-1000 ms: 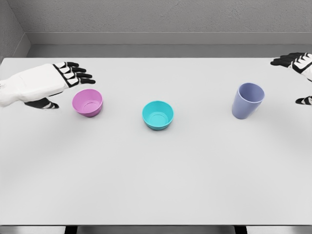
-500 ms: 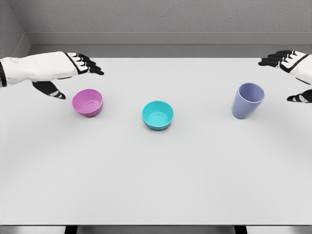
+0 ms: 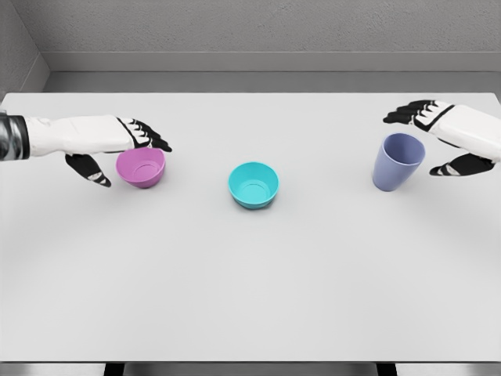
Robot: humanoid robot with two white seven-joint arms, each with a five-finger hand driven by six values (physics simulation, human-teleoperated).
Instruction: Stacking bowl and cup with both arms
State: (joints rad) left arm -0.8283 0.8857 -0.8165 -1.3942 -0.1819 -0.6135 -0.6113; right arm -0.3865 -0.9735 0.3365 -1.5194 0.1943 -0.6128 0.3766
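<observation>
A pink bowl [image 3: 142, 167] sits on the white table [image 3: 250, 274] at the left. My left hand [image 3: 125, 153] is right at it, open, fingers over its far rim and thumb [image 3: 88, 170] at its left side. A teal bowl [image 3: 254, 185] stands at the centre, untouched. A lavender cup [image 3: 398, 161] stands upright at the right. My right hand [image 3: 438, 141] is open just right of the cup, fingers [image 3: 407, 111] reaching past its far rim and thumb [image 3: 454, 167] at its right, not closed on it.
The table's far edge meets a grey wall behind the objects. The table's front edge runs along the bottom of the view.
Both hands came inward and lower: the left one dropped onto the pink bowl's far rim, the right one moved left to the cup. Bowls and cup stayed put.
</observation>
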